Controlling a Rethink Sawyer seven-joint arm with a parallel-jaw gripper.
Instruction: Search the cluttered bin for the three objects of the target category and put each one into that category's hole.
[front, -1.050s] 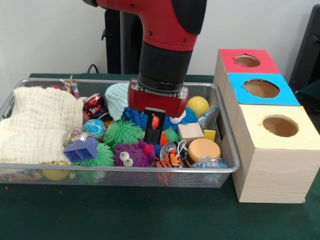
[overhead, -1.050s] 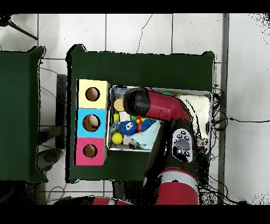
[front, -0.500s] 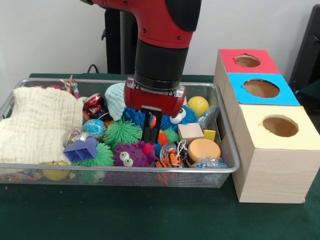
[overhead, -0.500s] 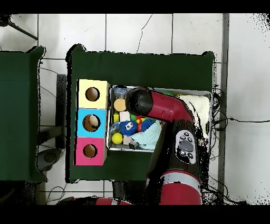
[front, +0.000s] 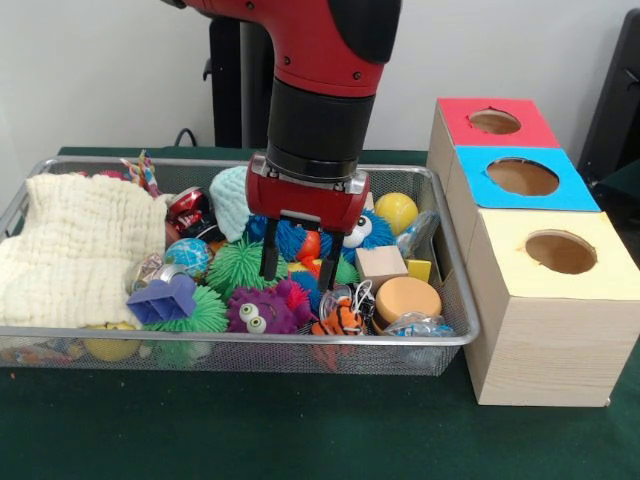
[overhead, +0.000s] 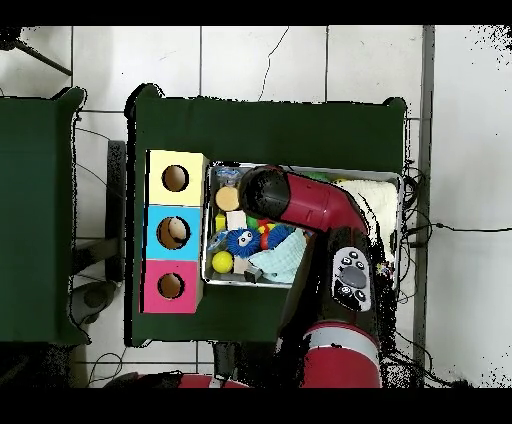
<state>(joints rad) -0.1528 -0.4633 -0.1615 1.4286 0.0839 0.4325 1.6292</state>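
Wire mesh is making up the bin (front: 455, 300), and it is packed full of toys. The gripper (front: 299, 262) is being held down over the middle of the pile with its two black fingers (front: 268, 258) spread wide apart. Nothing is being held between them. A blue spiky toy with a smooth orange part is showing in the gap between the fingers.

In the front view, many things are crowding around the claw. A green spiky ball (front: 238, 265) is lying at 9 o'clock from it. A purple fuzzy toy with eyes (front: 258, 310) is lying at 7 o'clock. A wooden block (front: 380, 265) is sitting at 3 o'clock, with a round orange disc (front: 405, 298) just below it. A blue fuzzy toy (front: 372, 231) is partly hidden behind the claw, and a yellow ball (front: 397, 211) is resting at 2 o'clock. A folded cream cloth (front: 75, 250) is filling the bin's 9 o'clock end.

Beside the bin, three boxes are standing in a row, with a red top (front: 495, 122), a blue top (front: 522, 178) and a yellow top (front: 560, 253), each with a round hole.

Which toys belong to the wanted group cannot be told.

In the overhead view, the red arm (overhead: 305, 205) is covering much of the bin, so the claw is hidden there. That view is showing the whole green table (overhead: 270, 130).
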